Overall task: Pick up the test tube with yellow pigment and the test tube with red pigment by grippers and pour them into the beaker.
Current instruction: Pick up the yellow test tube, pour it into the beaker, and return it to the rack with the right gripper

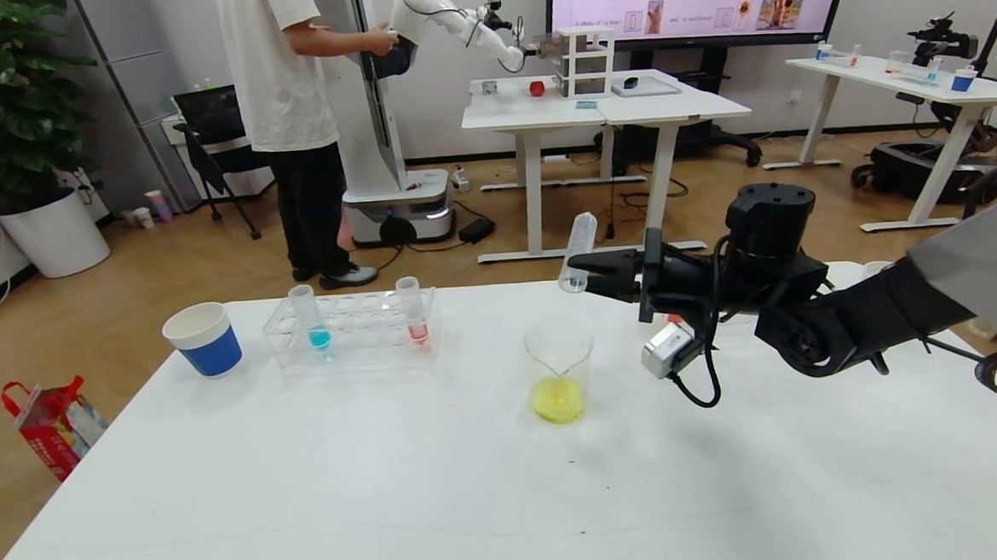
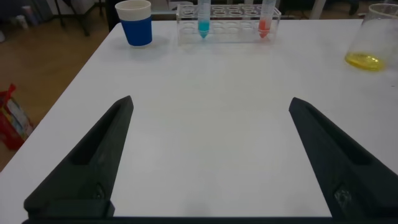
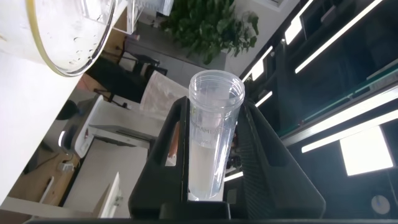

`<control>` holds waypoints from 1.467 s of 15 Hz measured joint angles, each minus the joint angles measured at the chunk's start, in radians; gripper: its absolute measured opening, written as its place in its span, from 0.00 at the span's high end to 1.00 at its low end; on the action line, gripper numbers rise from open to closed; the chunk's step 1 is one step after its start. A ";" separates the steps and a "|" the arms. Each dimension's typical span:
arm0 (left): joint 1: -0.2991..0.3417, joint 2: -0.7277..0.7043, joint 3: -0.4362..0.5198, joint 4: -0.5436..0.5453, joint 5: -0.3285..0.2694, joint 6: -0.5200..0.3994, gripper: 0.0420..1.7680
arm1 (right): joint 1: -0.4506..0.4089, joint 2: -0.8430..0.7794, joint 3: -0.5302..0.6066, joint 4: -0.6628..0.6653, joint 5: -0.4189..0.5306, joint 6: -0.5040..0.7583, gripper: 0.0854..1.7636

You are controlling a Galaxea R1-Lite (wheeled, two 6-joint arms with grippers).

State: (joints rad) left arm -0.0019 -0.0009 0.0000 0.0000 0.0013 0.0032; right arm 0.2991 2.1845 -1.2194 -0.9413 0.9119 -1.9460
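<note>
My right gripper (image 1: 582,274) (image 3: 214,107) is shut on the test tube with yellow pigment (image 1: 579,248) (image 3: 211,143). The tube hangs tilted with its open mouth down, just above the beaker (image 1: 559,354) (image 2: 377,31) (image 3: 68,43), and its wall looks clear. Yellow liquid (image 1: 558,399) lies in the beaker's bottom. The test tube with red pigment (image 1: 413,312) (image 2: 266,17) stands upright in a clear rack (image 1: 365,331) at the back left. My left gripper (image 2: 211,102) is open over bare table near the front and does not show in the head view.
A tube with blue liquid (image 1: 313,320) (image 2: 203,18) stands in the same rack. A blue-and-white paper cup (image 1: 203,338) (image 2: 135,22) sits left of the rack. A red bag (image 1: 49,423) lies on the floor by the table's left edge.
</note>
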 joint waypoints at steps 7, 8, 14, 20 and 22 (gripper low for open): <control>0.000 0.000 0.000 0.000 0.000 0.000 0.01 | 0.005 -0.034 0.028 0.018 0.004 0.219 0.75; 0.000 0.000 0.000 0.000 0.000 0.000 0.01 | 0.009 -0.047 0.036 0.018 0.006 0.297 0.75; 0.000 0.000 0.000 0.000 0.000 0.000 0.01 | 0.000 -0.145 0.140 -0.200 -0.039 0.906 0.75; -0.001 0.000 0.000 0.000 0.000 0.000 0.01 | -0.013 -0.183 0.290 -0.591 -0.571 1.607 0.75; 0.000 0.000 0.000 0.000 0.000 0.000 0.01 | -0.014 -0.205 0.354 -0.583 -0.639 1.714 0.75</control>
State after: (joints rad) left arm -0.0023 -0.0009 0.0000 0.0000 0.0017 0.0032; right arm 0.2855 1.9796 -0.8653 -1.5245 0.2726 -0.2321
